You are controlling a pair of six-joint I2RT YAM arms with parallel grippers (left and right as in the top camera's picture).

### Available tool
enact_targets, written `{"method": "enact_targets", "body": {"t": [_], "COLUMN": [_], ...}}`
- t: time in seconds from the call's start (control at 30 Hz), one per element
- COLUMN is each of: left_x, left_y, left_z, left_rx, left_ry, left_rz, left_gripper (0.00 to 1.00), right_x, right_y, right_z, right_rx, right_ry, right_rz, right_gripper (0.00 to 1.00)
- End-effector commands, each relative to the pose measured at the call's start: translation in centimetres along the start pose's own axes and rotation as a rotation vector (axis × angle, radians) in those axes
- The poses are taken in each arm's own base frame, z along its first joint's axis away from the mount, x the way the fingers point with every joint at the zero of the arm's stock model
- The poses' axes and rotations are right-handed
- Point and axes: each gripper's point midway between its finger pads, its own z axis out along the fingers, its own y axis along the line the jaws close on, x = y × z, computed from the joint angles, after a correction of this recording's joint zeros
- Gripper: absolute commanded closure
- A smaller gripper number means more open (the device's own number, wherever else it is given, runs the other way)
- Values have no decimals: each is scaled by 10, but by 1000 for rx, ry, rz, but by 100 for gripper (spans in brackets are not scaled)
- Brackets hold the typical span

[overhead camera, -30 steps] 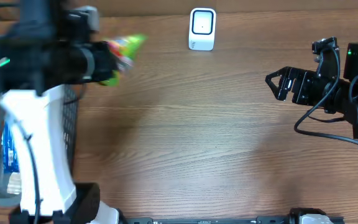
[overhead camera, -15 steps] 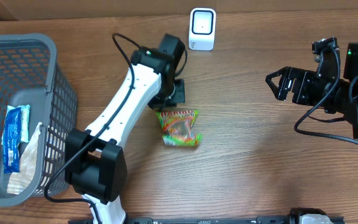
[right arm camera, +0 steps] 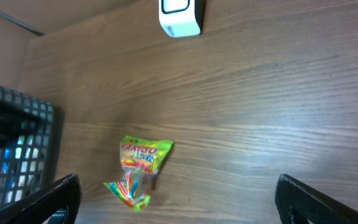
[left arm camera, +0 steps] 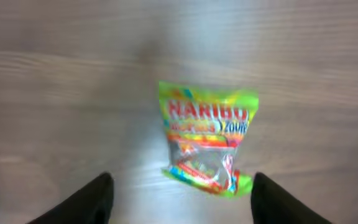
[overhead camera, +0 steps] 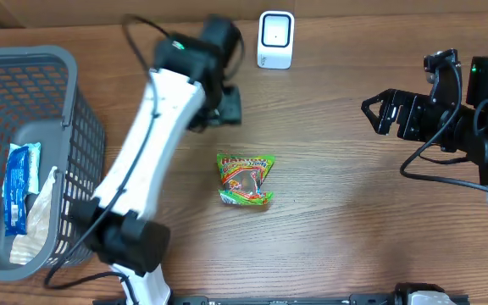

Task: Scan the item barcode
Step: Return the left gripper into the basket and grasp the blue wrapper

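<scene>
The Haribo sweet bag lies flat on the wooden tabletop, close to its middle and a little toward the left edge, touched by neither gripper. Its printed face is up, green border and red brand lettering toward the far edge, with a clear window below showing bright sweets; in the blurred left wrist view the blue word under the brand may read "Zourr", though I cannot be sure. The left gripper is between the bag and the far edge, apart from the bag, its white arm reaching diagonally up from the near-left part of the table. Its wrist camera shows the two dark fingers spread wide either side of the bag's lower end, jaws apart with nothing between them. The white barcode scanner stands upright at the far edge near the middle, beyond the left gripper and just to its right. The right wrist view looks across the same scene, with the bag below the scanner. The right gripper is by the right edge, well apart from the bag, jaws fully spread and empty. At the left edge sits a grey mesh basket holding a blue packet and a pale wrapper.
</scene>
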Motion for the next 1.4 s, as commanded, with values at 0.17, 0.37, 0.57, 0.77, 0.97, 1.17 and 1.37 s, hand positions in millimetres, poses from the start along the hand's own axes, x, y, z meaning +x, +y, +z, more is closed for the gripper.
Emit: {"method": "enact_targets", "body": {"t": [0.17,0.37,0.57,0.77,0.97,1.17,1.37], "left_x": [-7,68,95,84,71,57,39], "left_y": [147,289,362,382,402,415,421], "left_z": [-147,-147,-92,-25,27,56,65], "left_rx": [-77,-277,-295,-276,-305,-322,-378], "left_ry": [-412,-349,-267,-213,-275,-379,-406], "left_rz": [-273,-745,-1003,-832,-723,-706,-416], "left_gripper": [0,0,0,1,11,16,16], "right_x": [-6,-6,-6,-5,-5,-3,-3], "right_y": [2,2,1,-4,-12,-19,-20], "right_z": [-6,-6,-4,6,20,33,41], "right_rx": [0,0,0,6,13,20,6], "right_ry": [-23,-22,-19,11,48,83,104], "right_rz": [-6,-6,-4,11,30,49,59], "right_gripper": [0,0,0,0,0,0,0]}}
